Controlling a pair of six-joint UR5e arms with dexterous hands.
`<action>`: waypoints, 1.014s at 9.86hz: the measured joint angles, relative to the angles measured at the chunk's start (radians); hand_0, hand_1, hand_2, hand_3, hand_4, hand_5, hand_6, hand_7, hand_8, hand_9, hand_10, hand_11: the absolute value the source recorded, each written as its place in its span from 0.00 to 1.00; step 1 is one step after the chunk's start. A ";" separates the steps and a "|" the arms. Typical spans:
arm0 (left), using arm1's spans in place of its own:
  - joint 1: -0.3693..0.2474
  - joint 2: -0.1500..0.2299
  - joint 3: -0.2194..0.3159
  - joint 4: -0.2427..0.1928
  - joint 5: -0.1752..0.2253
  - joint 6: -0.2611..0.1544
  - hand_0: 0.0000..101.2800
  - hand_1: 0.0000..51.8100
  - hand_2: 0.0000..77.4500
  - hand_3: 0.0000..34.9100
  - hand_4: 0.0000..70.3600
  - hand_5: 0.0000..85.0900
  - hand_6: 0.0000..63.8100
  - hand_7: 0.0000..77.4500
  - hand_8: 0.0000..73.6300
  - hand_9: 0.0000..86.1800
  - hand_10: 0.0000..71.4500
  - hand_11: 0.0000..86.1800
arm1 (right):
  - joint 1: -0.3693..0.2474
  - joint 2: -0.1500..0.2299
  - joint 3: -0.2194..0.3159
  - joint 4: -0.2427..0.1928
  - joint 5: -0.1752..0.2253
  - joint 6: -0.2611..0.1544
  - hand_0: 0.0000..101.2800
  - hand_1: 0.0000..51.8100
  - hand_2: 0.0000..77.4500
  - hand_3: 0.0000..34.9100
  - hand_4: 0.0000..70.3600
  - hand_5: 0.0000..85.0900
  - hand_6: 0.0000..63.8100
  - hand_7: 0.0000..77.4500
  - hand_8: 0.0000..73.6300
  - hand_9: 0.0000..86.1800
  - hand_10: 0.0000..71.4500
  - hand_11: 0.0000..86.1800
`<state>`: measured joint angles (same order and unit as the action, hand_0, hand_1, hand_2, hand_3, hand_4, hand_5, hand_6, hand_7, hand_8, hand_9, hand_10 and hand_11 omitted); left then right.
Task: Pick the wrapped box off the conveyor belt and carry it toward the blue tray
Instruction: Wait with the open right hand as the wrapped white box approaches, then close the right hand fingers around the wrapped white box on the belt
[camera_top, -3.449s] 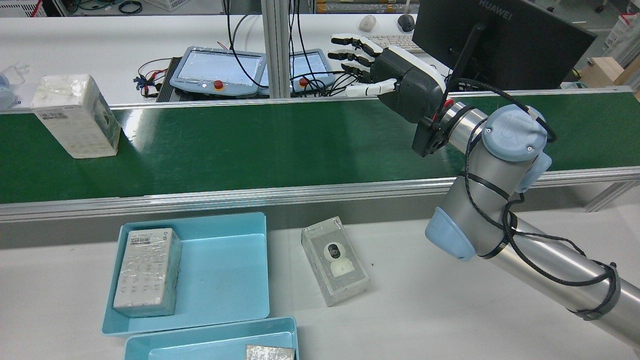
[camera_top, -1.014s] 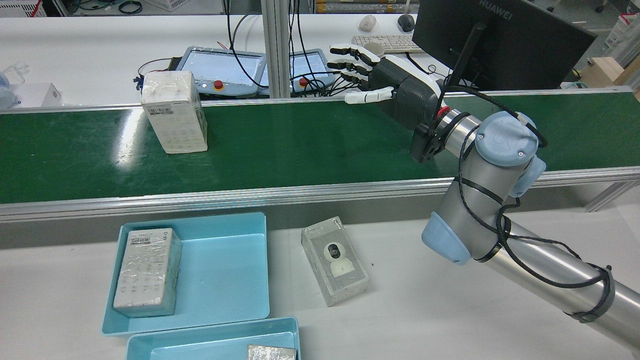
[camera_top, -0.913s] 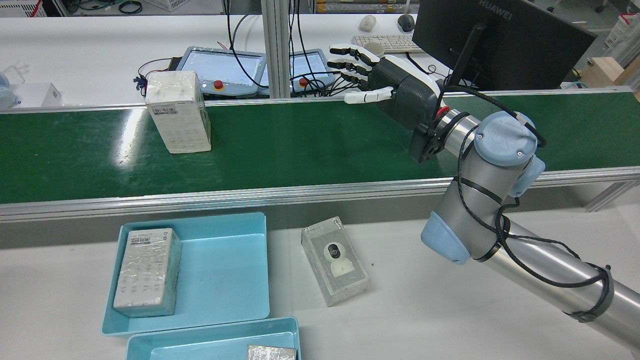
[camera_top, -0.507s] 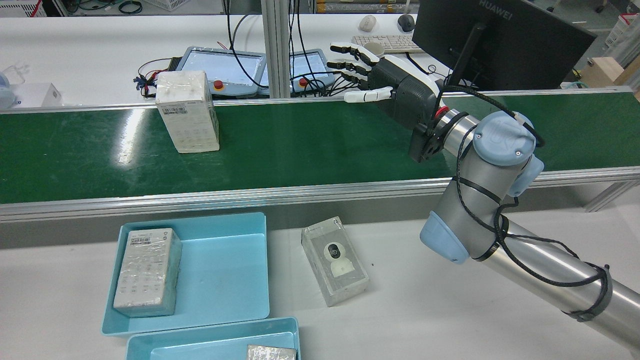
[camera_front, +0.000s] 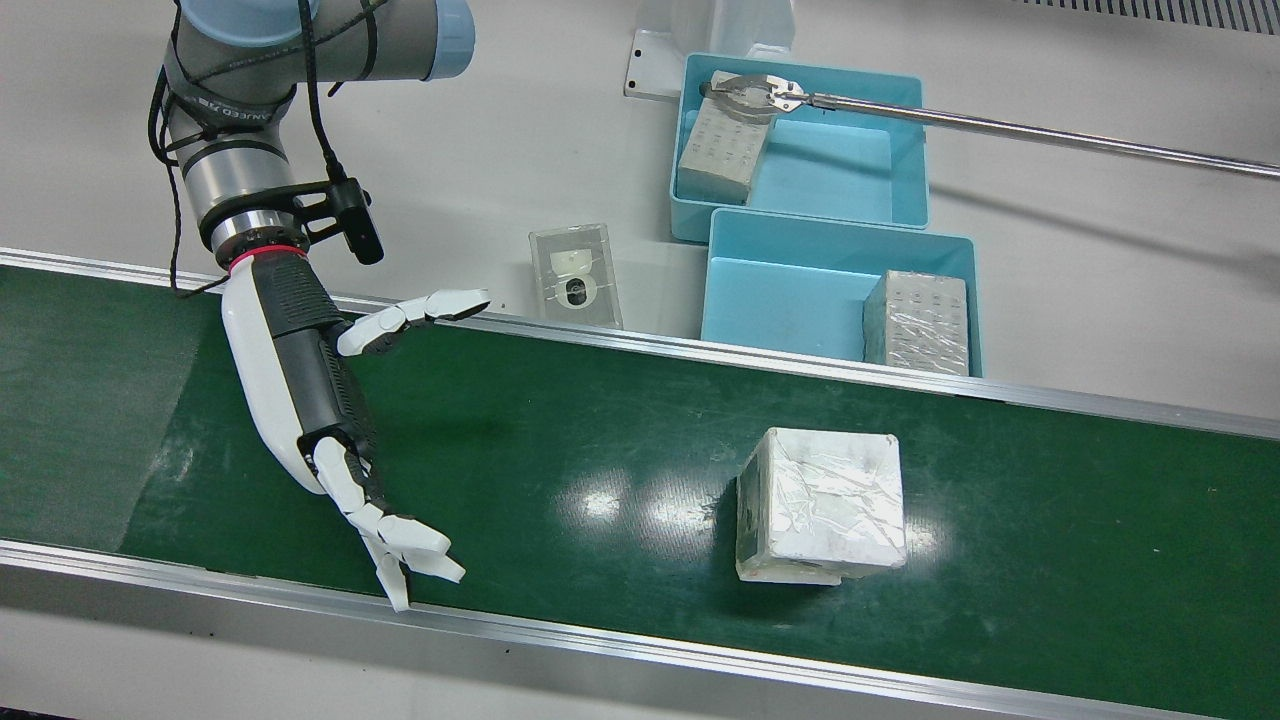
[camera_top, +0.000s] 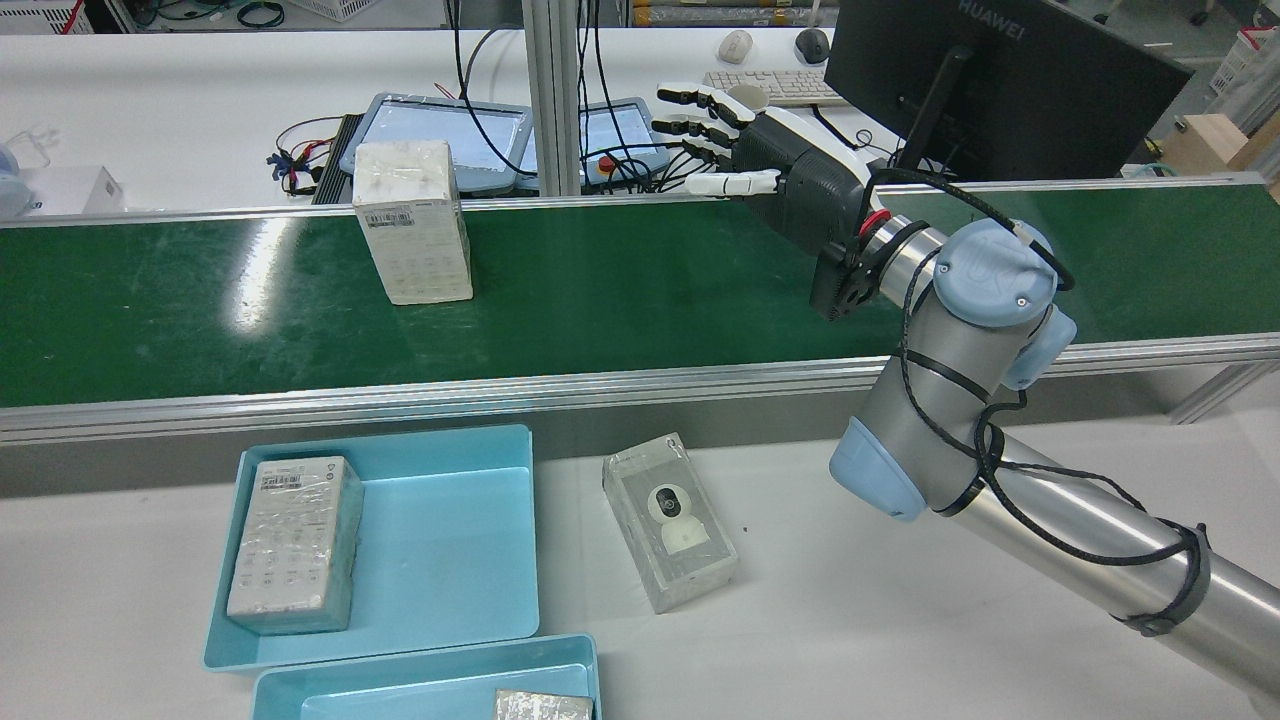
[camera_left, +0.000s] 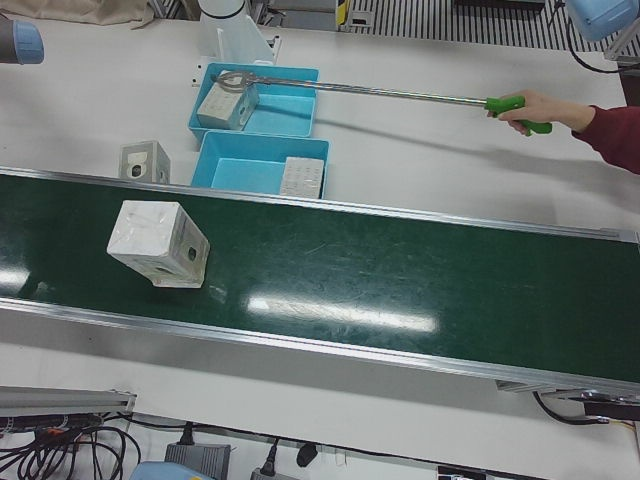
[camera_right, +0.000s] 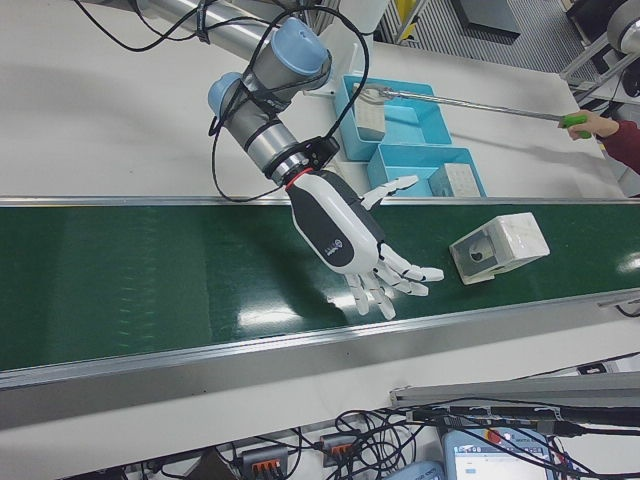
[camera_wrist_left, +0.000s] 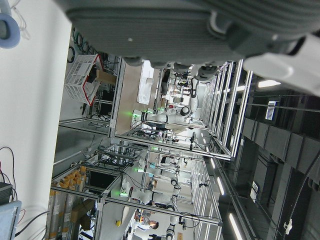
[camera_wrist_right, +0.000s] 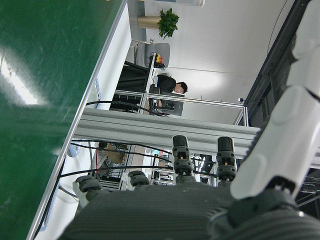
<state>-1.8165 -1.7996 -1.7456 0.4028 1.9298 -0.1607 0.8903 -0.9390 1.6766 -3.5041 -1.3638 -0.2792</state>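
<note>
The wrapped box stands upright on the green conveyor belt, near its far edge in the rear view. It also shows in the front view and the left-front view. My right hand is open and empty above the belt, to the right of the box and well apart from it, palm turned toward it. It also shows in the front view and the right-front view. The left hand view shows only the edge of my left hand, with nothing in it.
Two blue trays sit on the white table before the belt, each with a wrapped box inside. A clear-wrapped camera box lies beside them. A person's long grabber tool reaches into one tray.
The wrapped box has ridden the belt to the right, closer to my right hand. The right hand has shifted slightly left and down, and is still open.
</note>
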 joint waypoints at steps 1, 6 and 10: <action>0.000 0.000 0.000 0.000 0.000 0.000 0.00 0.00 0.01 0.00 0.01 0.01 0.01 0.01 0.00 0.01 0.00 0.00 | 0.000 0.001 -0.002 0.000 0.000 0.000 0.38 0.17 0.17 0.86 0.04 0.27 0.00 0.22 0.00 0.06 0.02 0.04; 0.000 0.000 0.000 0.000 0.000 0.000 0.00 0.00 0.01 0.00 0.01 0.01 0.00 0.01 0.01 0.00 0.01 0.00 | -0.013 0.012 -0.025 0.000 0.001 0.002 0.38 0.16 0.17 0.86 0.04 0.26 0.00 0.22 0.00 0.04 0.02 0.04; 0.000 0.000 0.000 0.000 0.000 0.000 0.00 0.00 0.01 0.00 0.01 0.01 0.01 0.01 0.01 0.00 0.01 0.00 | -0.021 0.028 -0.036 0.001 0.002 0.000 0.37 0.16 0.18 0.86 0.04 0.26 0.00 0.20 0.00 0.03 0.02 0.04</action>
<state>-1.8165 -1.7996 -1.7456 0.4028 1.9298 -0.1607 0.8692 -0.9114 1.6405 -3.5035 -1.3622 -0.2789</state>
